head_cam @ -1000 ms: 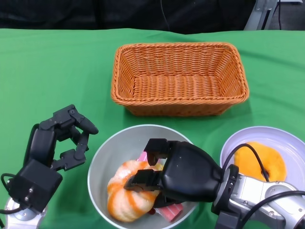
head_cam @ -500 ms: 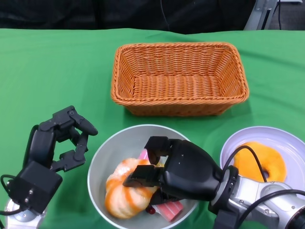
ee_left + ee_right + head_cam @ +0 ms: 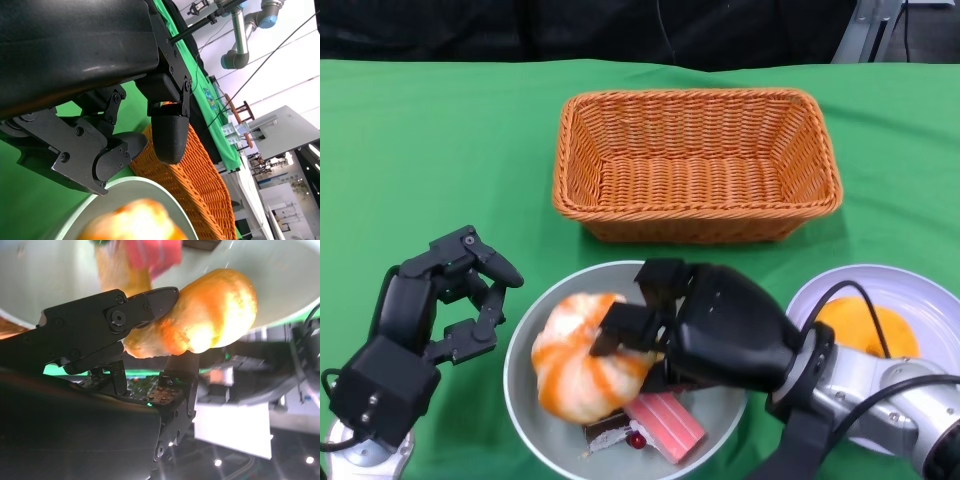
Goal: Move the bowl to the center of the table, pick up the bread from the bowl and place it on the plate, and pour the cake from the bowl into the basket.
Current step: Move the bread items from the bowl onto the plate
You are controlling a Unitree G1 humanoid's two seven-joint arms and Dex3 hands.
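On the desk [image 3: 430, 140] we see the basket [image 3: 696, 165] in the upper middle of the frame, behind everything else. The bowl [image 3: 545, 330] sits in the lower middle, in front of the basket, and the plate [image 3: 910, 290] lies at the lower right, beside the bowl. Our right hand [image 3: 705, 335] reaches over the bowl from the lower right and holds the bread [image 3: 575, 355] above its left half. The cake [image 3: 660, 425] lies in the bowl below the bread, towards the bottom edge. Our left hand [image 3: 445, 295] is at the lower left, just beside the bowl's rim.
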